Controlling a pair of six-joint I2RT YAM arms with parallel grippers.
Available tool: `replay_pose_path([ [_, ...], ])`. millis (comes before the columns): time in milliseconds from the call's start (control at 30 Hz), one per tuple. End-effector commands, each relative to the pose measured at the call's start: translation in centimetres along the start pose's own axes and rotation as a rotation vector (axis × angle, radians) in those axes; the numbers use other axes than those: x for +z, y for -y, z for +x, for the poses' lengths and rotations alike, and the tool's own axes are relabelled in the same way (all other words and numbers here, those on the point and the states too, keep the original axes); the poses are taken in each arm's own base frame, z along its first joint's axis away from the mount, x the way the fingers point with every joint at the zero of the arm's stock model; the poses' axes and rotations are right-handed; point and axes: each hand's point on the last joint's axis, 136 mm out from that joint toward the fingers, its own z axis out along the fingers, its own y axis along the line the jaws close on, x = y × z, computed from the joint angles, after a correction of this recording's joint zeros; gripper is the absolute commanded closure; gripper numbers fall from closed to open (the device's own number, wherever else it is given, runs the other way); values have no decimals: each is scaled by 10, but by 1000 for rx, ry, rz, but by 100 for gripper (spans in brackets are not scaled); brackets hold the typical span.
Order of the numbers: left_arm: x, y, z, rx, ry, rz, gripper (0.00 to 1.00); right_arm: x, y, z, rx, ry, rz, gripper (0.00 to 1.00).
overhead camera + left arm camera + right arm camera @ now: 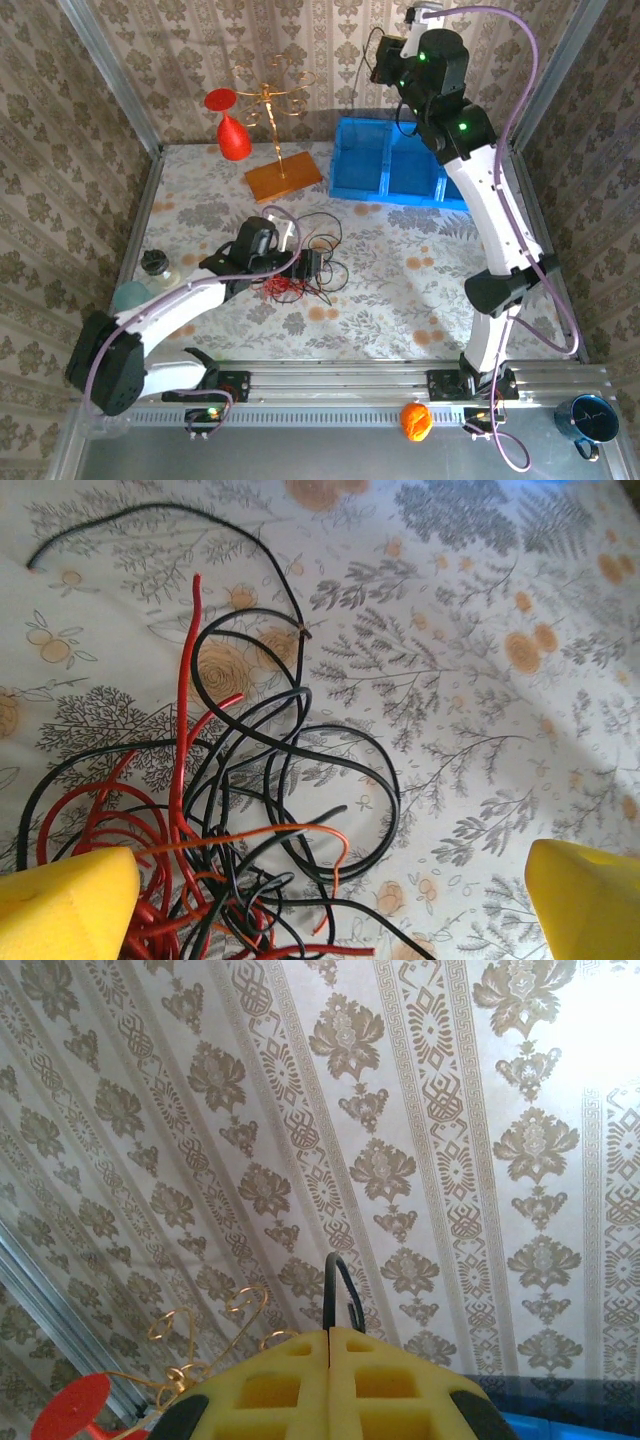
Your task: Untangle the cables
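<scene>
Floral desk (420,290) held tangled thin red and black cables (182,710) under parted left jaws, right jaws together aloft; pinching one strand seemed next.

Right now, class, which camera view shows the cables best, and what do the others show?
Left wrist: the cables lie close up, only some red and black strands traceable before the open left tool. Top external shows them small, partly under that arm. Right wrist faces wallpaper; a black loop rises from the shut right tool, identity unclear.

Cables (240,832) red, black, orange; tablecloth (480,680) cream, grey-orange floral; bin (390,160) blue; left end effector (322,905) yellow.
</scene>
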Motion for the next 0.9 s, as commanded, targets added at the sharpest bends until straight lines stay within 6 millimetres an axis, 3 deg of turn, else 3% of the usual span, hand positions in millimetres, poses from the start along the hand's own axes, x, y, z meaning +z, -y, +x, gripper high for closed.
replay_pose_path([
  [0, -10, -7, 17, -55, -2, -27, 0, 20, 6, 29, -38, -65, 36, 100],
  [167, -26, -10, 33, -94, 35, -27, 1, 46, 4, 61, -13, -112, 14, 100],
  [333, -41, -17, 39, -88, 65, -54, 1, 54, -7, 54, 27, -88, -31, 100],
  [567, -45, -20, 39, -86, 84, -69, 1, 70, 12, 65, -7, -101, 28, 100],
  [733, -44, -20, 36, -83, 81, -74, 1, 88, 33, 93, -26, -159, 73, 100],
  [867, -43, -20, 35, -87, 81, -76, 1, 98, 45, 140, -52, -280, 102, 100],
])
